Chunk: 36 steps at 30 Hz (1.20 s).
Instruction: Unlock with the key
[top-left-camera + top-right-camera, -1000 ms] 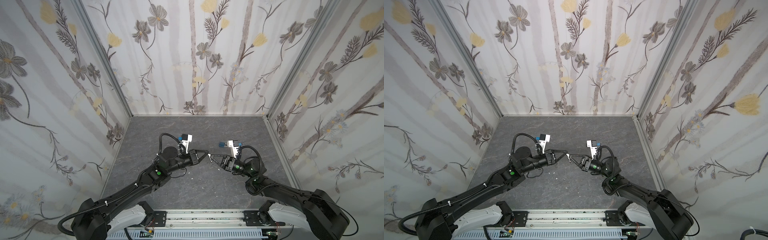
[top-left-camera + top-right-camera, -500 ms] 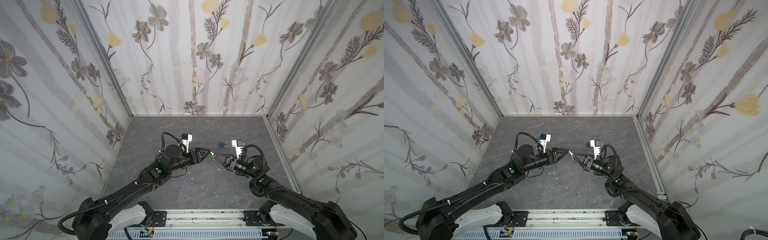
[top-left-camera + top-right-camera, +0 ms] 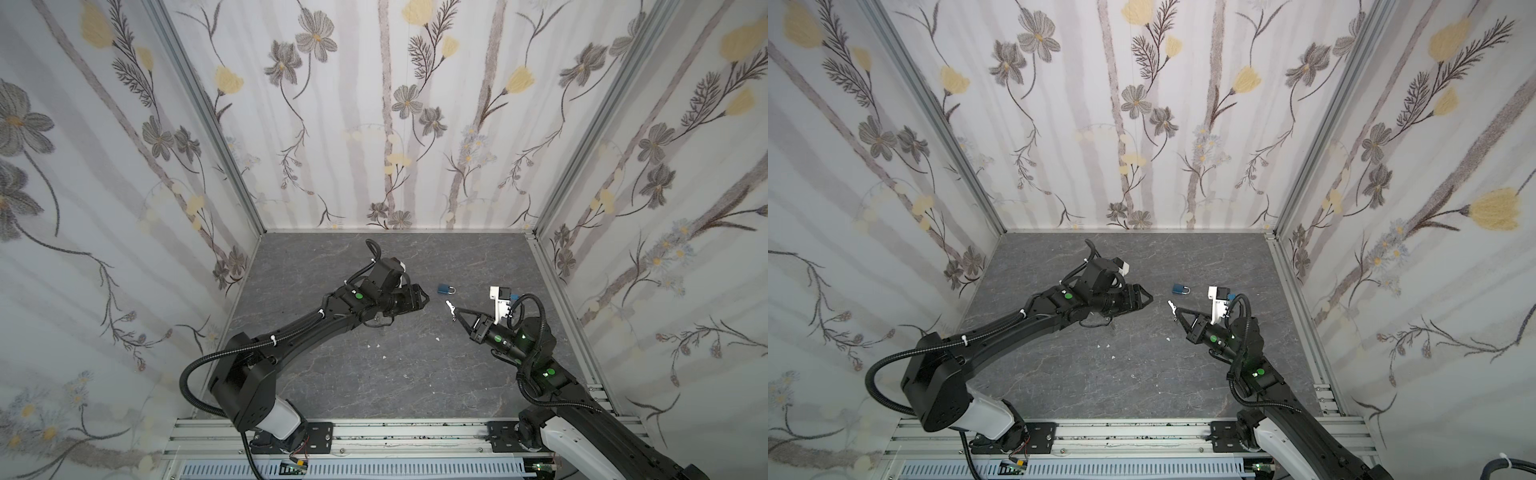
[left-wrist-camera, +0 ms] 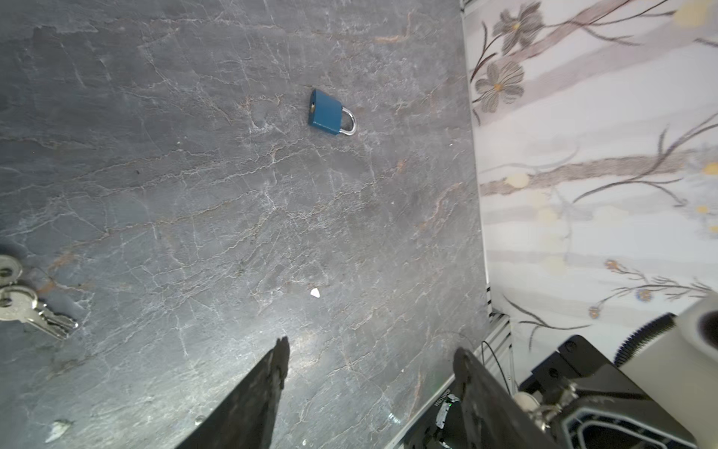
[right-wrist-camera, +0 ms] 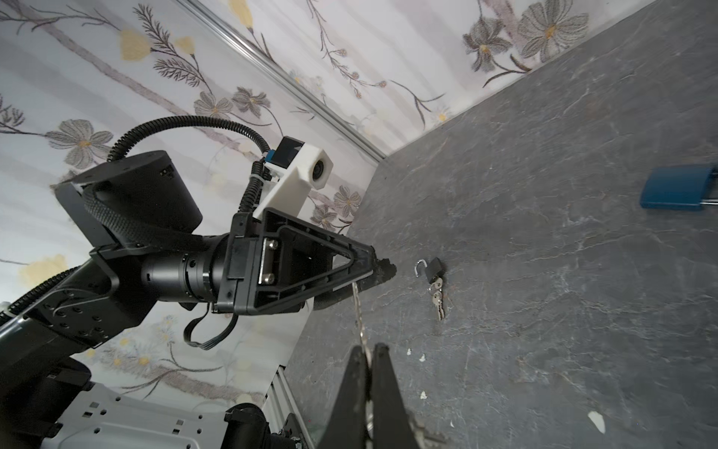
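Blue and lying flat, the padlock (image 3: 446, 288) is resting on the grey stone-patterned table (image 3: 353, 386), just right of centre in both top views, and is touching neither arm. Its silver shackle (image 4: 349, 122) is pointing toward the right wall and, in the left wrist view, appears to be seated at both ends.

The left gripper (image 3: 425, 296) is hanging just left of the padlock, with its fingers (image 4: 277, 361) spread wide apart and nothing between them.

The right gripper (image 3: 456, 310) is sitting below and slightly right of the padlock, its fingers pressing together on a small silver key (image 3: 449, 306). The key is sticking out toward the upper left, near the padlock but apart from it. In the right wrist view the key is showing only edge-on.

A small black padlock (image 5: 433, 268) with its shackle swung open is lying on the table beneath the left arm's wrist, and a bunch of keys (image 5: 438, 300) is hanging from it. A few white scraps (image 3: 374, 345) are lying on the table in the lower middle of both top views.
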Tool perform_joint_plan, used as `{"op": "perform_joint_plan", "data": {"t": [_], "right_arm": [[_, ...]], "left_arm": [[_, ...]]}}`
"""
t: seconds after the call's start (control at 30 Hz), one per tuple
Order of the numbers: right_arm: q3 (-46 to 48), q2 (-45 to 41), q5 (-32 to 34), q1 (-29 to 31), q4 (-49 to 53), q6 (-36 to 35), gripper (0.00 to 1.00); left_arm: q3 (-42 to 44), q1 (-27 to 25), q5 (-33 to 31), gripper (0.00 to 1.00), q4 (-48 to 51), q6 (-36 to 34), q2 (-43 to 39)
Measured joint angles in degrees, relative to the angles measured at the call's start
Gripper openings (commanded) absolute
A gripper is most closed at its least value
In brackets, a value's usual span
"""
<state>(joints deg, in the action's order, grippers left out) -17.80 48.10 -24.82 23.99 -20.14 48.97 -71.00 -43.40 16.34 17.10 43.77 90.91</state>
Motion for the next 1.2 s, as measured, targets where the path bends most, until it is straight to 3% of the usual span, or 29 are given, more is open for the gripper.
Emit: {"op": "perform_joint_plan", "data": {"t": [0.5, 1.2], "right_arm": [[2.3, -11.4, 4.5, -8.3, 17.2, -6.0, 0.00], [3.3, -11.7, 5.4, -11.2, 22.9, -10.0, 0.00]], "left_arm": [[-31.8, 0.2, 3.0, 0.75, 13.2, -12.9, 28.9], [-63.7, 0.7, 5.4, 0.87, 16.4, -28.2, 55.5]]}}
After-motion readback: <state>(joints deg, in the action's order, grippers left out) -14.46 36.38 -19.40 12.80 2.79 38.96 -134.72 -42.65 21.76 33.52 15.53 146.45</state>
